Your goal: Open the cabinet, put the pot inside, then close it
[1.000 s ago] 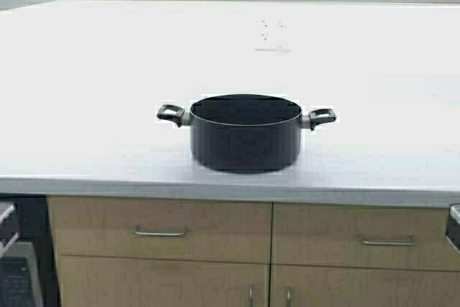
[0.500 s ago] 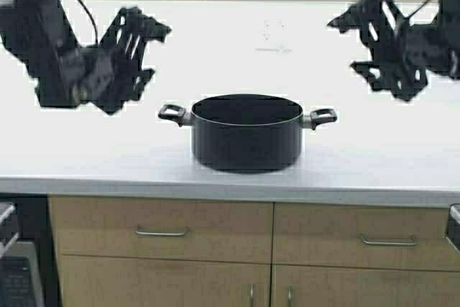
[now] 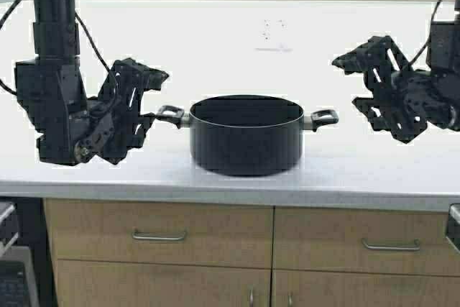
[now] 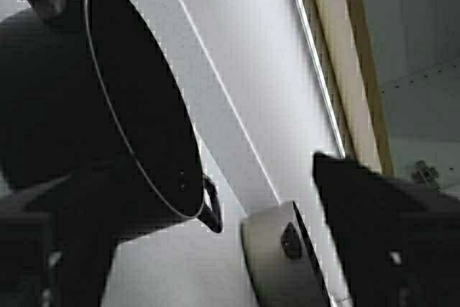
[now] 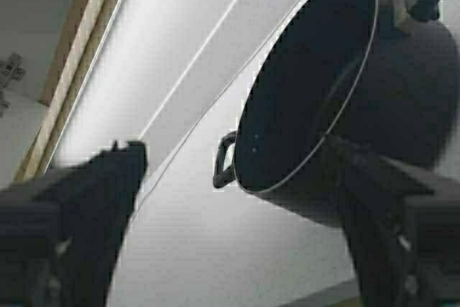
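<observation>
Pot (image 3: 246, 134) count: one, on white counter (image 3: 215, 41) — sits between two grippers. Left gripper (image 3: 147, 95) fingers spread apart, just beside pot's left loop handle (image 3: 170, 114), not touching. Right gripper (image 3: 359, 80) fingers also spread — near right handle (image 3: 323, 116), clear of it.

We're in a kitchen: a long white counter (image 3: 230, 55) w/ a wood-trimmed back edge runs over beige wood-grain base units (image 3: 215, 264), i.e. drawers (image 3: 159, 234) w/ horizontal metal pulls and doors below w/ slim vertical handles. A black pot (image 3: 246, 138) w/ two loop handles sits near the counter's front edge, and the left wrist view shows a second, pale pot (image 4: 284, 260) w/ a dark rim just beside it. At far left, under the counter, we see the edge of a dark appliance (image 3: 14, 278), type unclear.
</observation>
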You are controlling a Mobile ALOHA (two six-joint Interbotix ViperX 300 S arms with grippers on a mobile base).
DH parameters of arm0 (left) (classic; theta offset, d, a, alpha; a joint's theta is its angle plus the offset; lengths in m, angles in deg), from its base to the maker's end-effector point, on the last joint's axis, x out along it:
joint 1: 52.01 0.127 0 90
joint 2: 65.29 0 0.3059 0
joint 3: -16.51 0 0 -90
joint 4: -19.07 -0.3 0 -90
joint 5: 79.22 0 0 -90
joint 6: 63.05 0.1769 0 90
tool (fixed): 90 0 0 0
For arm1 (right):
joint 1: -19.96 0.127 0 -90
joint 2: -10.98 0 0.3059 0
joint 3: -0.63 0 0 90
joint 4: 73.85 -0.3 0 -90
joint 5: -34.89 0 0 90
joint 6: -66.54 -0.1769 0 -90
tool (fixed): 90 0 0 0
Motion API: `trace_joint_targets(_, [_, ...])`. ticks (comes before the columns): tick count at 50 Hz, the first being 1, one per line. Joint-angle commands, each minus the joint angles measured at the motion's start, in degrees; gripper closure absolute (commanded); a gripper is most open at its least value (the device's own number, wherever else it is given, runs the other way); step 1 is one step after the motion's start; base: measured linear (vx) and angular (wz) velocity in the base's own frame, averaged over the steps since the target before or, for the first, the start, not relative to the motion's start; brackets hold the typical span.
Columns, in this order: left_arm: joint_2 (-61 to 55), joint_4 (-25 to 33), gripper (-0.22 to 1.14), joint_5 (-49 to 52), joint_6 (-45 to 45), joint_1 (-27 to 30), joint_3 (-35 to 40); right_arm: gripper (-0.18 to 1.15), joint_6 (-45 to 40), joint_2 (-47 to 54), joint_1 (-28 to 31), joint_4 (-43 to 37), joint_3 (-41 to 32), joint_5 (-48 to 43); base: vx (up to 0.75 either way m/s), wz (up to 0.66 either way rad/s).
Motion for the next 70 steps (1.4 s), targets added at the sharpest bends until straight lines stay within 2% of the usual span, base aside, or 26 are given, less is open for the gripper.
trace_joint_targets(1, [-0.1,2.1,-0.11,-0.5,0.2,0.4,0.1,-0.06,0.2,1.1,-0.2,0.1,-1.7,-0.4,0.15,-0.02])
trace_joint_targets(21, [-6.0,2.4,-0.11,-0.4,0.0,1.0,3.3,-0.06,-2.0,12.7,-0.2,1.6,-5.6,-3.5,0.20,0.01])
trace_joint_targets(30, [-7.5,-1.6,-0.11,-0.4,-0.4,1.0,3.9,-0.06,-4.0,16.5,-0.2,1.5,-4.0,-7.9,0.20,-0.04])
trace_joint_targets(36, [-7.8,-1.8,-0.11,-0.4,-0.4,1.0,3.9,-0.06,-4.0,19.2,-0.2,1.3,-4.4,-7.9,0.18,-0.03])
trace_joint_targets(42, [-8.9,-1.1,-0.11,0.8,-0.3,1.7,5.6,-0.05,-4.1,21.5,-1.2,1.3,-9.1,-7.9,0.13,0.02])
trace_joint_targets(48, [-11.3,-1.3,-0.11,5.5,-0.3,4.3,11.1,-0.05,-7.6,24.5,-3.5,1.6,-14.7,-7.4,0.06,0.04])
trace_joint_targets(58, [-14.7,-6.4,-0.11,11.6,-0.3,8.2,21.4,-0.05,-10.9,28.0,-6.2,2.4,-23.3,-7.3,0.02,0.02])
trace_joint_targets(70, [-16.1,-7.5,-0.11,16.3,-0.4,9.5,28.6,-0.05,-12.5,29.6,-6.8,4.0,-30.2,-2.7,0.00,0.00])
